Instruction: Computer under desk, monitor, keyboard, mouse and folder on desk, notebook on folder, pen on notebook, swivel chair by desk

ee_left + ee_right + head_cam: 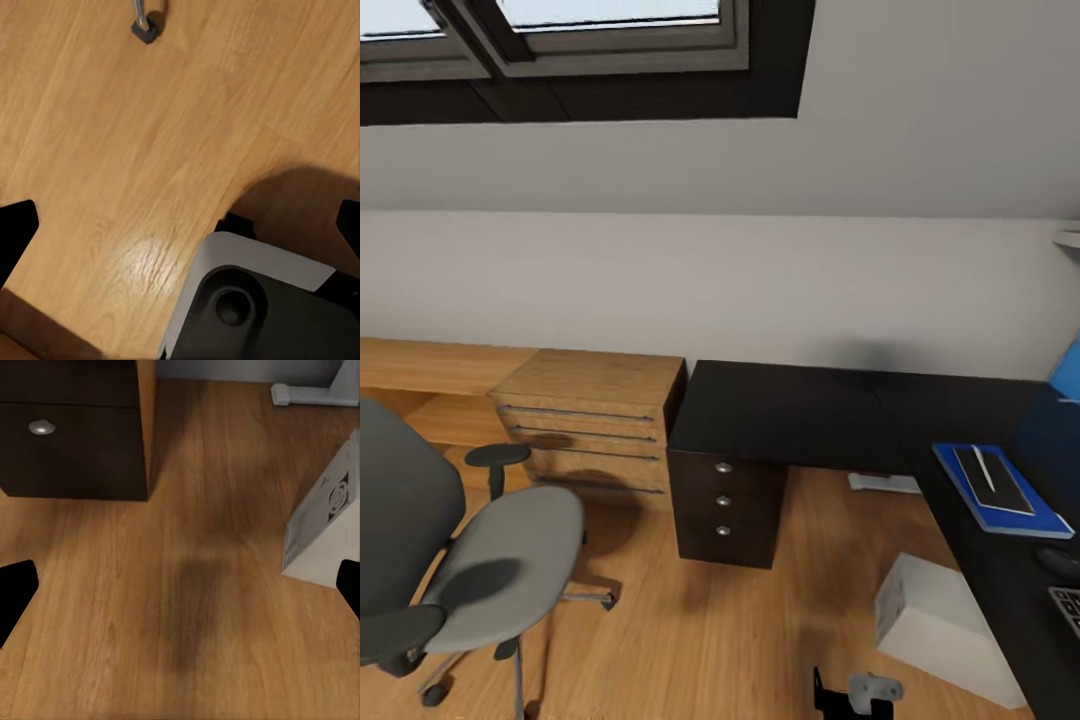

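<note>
The grey swivel chair (510, 560) stands on the wood floor at the left, its seat bare. The black desk (790, 415) runs along the wall and turns down the right side. On that right wing lies the blue folder (1015, 510), with the dark notebook (1000, 485) and the pale pen (982, 465) on top. Closer in sit the mouse (1058, 560) and a corner of the keyboard (1068, 605). The white computer (945, 625) (326, 532) stands on the floor by the desk. My left gripper (180, 232) and right gripper (180, 592) hang open over the floor. The monitor is partly in view at the right edge.
A light wood dresser (595, 420) and a low wood shelf (420, 380) stand left of the desk's black drawers (725, 500) (67, 427). A chair caster (145, 30) and my own grey base (255, 300) lie below the left gripper. A white object (885, 483) lies under the desk.
</note>
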{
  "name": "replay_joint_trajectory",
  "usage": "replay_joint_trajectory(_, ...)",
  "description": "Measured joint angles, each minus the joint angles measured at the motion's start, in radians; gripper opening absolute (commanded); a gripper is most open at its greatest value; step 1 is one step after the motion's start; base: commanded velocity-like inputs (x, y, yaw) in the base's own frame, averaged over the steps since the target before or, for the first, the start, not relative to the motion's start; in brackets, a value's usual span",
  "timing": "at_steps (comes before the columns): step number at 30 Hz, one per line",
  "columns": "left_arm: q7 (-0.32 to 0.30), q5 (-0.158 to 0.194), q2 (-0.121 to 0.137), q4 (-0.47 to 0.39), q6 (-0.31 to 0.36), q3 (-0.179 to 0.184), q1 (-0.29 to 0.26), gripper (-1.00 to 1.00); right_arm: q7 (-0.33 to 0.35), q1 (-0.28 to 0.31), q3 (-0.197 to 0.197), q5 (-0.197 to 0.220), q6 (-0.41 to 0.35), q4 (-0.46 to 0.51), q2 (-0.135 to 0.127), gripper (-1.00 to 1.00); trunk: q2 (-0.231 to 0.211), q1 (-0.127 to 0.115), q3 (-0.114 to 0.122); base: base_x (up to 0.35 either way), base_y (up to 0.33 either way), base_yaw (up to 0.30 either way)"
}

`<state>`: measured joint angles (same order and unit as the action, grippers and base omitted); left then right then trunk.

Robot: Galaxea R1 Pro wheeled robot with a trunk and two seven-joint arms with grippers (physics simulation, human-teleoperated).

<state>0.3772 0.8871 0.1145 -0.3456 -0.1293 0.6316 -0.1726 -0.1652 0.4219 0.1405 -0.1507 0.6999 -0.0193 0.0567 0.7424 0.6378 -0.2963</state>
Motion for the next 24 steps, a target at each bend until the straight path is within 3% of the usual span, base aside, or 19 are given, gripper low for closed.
replay_joint_trajectory(7,-0.004,0.004,-0.001,0.044,-0.004,-0.002,0.000,1.00,0.001,-0.072,-0.001,-0.001,0.109,0.001,-0.005,1.00,-0.049,-0.027,0.024,0.000,0.000,0.276)
replay_joint_trajectory(13,-0.018,0.007,-0.011,0.120,-0.006,-0.005,0.000,1.00,0.002,-0.136,-0.001,-0.002,0.189,0.001,-0.029,1.00,-0.091,-0.050,0.047,0.000,0.000,0.256)
replay_joint_trajectory(19,-0.104,0.009,-0.016,0.147,-0.006,-0.006,0.000,1.00,0.002,-0.162,-0.001,-0.001,0.244,0.000,-0.043,1.00,-0.133,-0.073,0.072,0.000,0.000,0.228)
replay_joint_trajectory(24,-0.147,0.008,-0.017,0.152,-0.005,-0.004,0.000,1.00,0.001,-0.169,-0.002,0.000,0.258,-0.001,-0.040,1.00,-0.168,-0.092,0.093,0.000,0.000,0.195)
